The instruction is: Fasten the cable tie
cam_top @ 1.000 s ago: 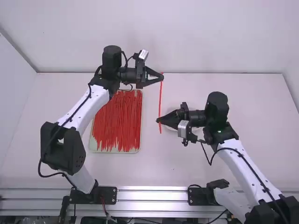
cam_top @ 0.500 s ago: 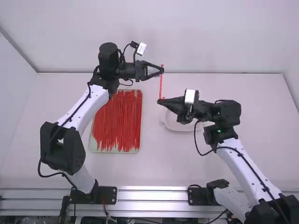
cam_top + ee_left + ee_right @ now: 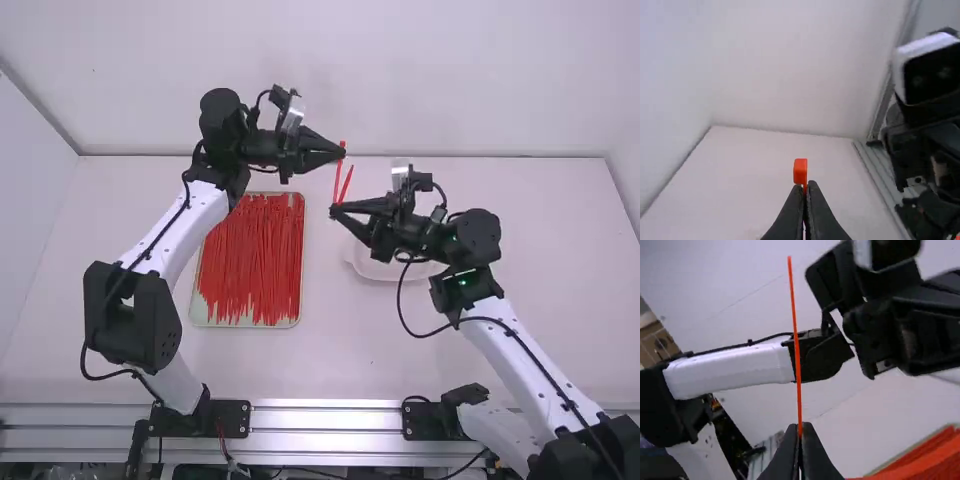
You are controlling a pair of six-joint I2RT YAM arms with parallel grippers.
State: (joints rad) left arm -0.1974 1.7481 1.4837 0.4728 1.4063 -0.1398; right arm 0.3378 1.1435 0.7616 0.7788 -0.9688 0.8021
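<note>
The cable tie (image 3: 340,185) is thin orange-red plastic, smooth with a slight sheen, like the heap of ties (image 3: 255,260) to the left. The left tool (image 3: 340,152) and the right tool (image 3: 333,210) look like matt black plastic. The arm links (image 3: 185,225) are smooth white, faintly glossy. The table (image 3: 560,230) is matt white; the near rail (image 3: 320,415) is brushed metal.

No text, label, number or sign can be read in any of the views.
</note>
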